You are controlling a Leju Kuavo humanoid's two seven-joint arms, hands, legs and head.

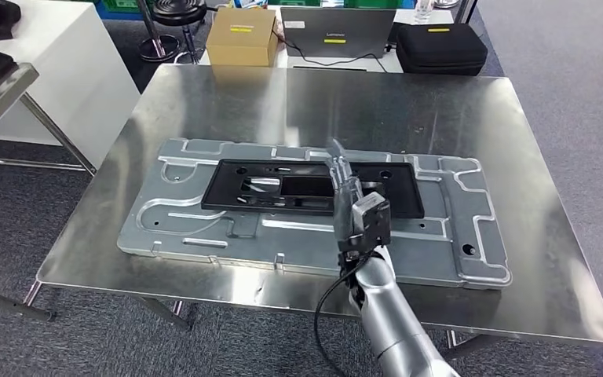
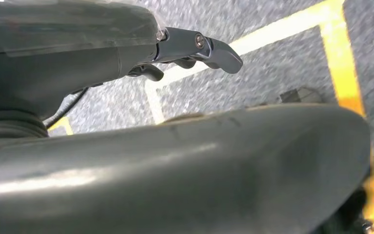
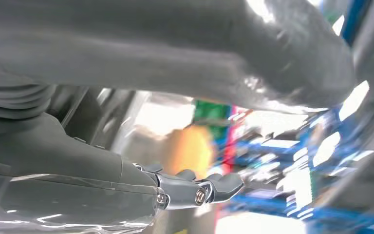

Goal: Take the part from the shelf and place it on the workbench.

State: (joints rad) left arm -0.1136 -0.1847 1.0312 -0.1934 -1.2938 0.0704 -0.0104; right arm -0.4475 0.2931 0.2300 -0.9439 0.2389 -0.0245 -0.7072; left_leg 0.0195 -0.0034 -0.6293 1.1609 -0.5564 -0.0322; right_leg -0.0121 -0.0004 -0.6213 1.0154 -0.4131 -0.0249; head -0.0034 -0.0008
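Observation:
A flat black rectangular frame part [image 1: 283, 188] lies on a large silver machined plate [image 1: 204, 228], which rests on the steel workbench [image 1: 228, 102]. My right hand [image 1: 353, 204] is raised over the right half of the black part with its fingers stretched forward and nothing in them. I cannot tell whether it touches the part. The right wrist view has the same hand [image 3: 195, 190] with straight, empty fingers against a blurred background. My left hand [image 2: 195, 48] hangs over the grey floor, holding nothing.
Behind the workbench stand a cardboard box [image 1: 242, 35], a grey laptop [image 1: 336, 31] and a black case [image 1: 440, 45]. A white table [image 1: 55, 63] and a metal rack stand at the left. Yellow tape lines [image 2: 341, 58] mark the floor.

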